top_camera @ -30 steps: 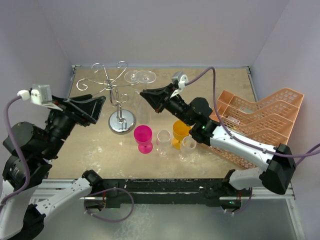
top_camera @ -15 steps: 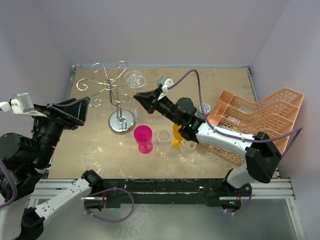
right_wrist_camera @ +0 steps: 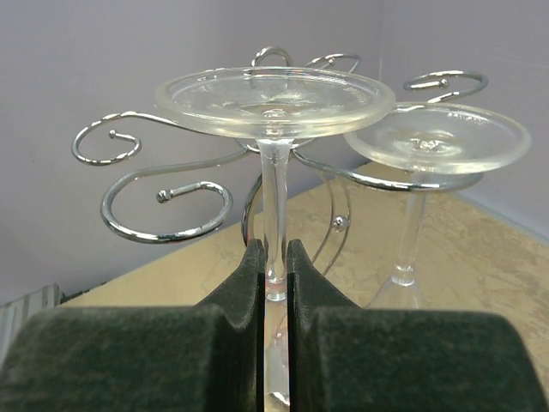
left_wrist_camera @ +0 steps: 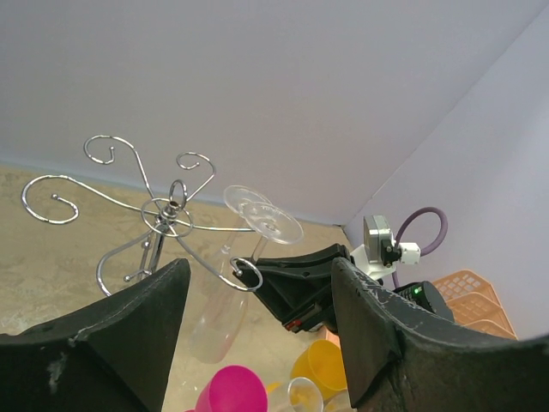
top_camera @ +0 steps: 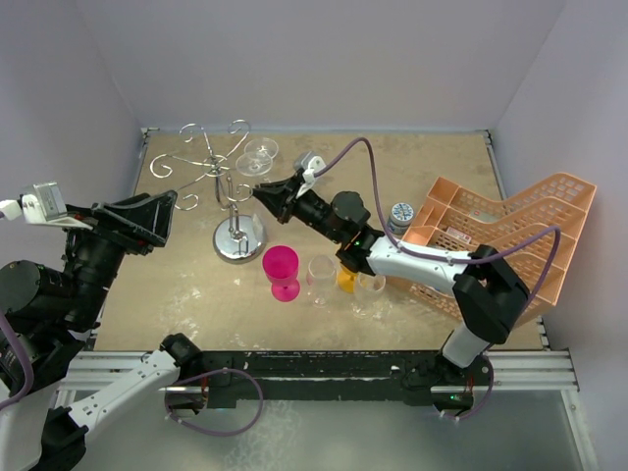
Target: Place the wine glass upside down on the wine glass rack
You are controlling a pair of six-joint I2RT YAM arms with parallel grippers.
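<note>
- R gripper [right_wrist_camera: 274, 257]: jaws nearly shut, clamped on the stem of the wine glass [right_wrist_camera: 274, 99], just under its foot.
- wine glass: clear, upside down (foot up, bowl down), held off the table [top_camera: 177, 285], at the right side of the wine glass rack [top_camera: 238, 238].
- Foot is about level w/ the top of the rack's scroll arms. Can't tell if the stem is inside an arm's slot or if the foot rests on wire.
- Rack: chrome, round base on the table at far left-centre, post upright, curled arms spread on top.
- 2nd clear glass [right_wrist_camera: 442, 137]: also inverted, foot sitting on a wire arm, just beside the held glass. The feet overlap in the top and L wrist views, and can't tell if they touch.
- R arm stretches from near right across to far left, over the loose glasses.
- L gripper [top_camera: 165, 216]: jaws spread wide, nothing in them, left of the rack, apart from it and pointing toward it.
- Loose glasses stand upright near of the rack base: magenta glass [top_camera: 282, 267], clear glass [top_camera: 321, 275] to its right, then orange glass [left_wrist_camera: 317, 365], partly hidden by the R arm.
- peach crate [top_camera: 500, 235]: right side of the table, well apart from the rack.
</note>
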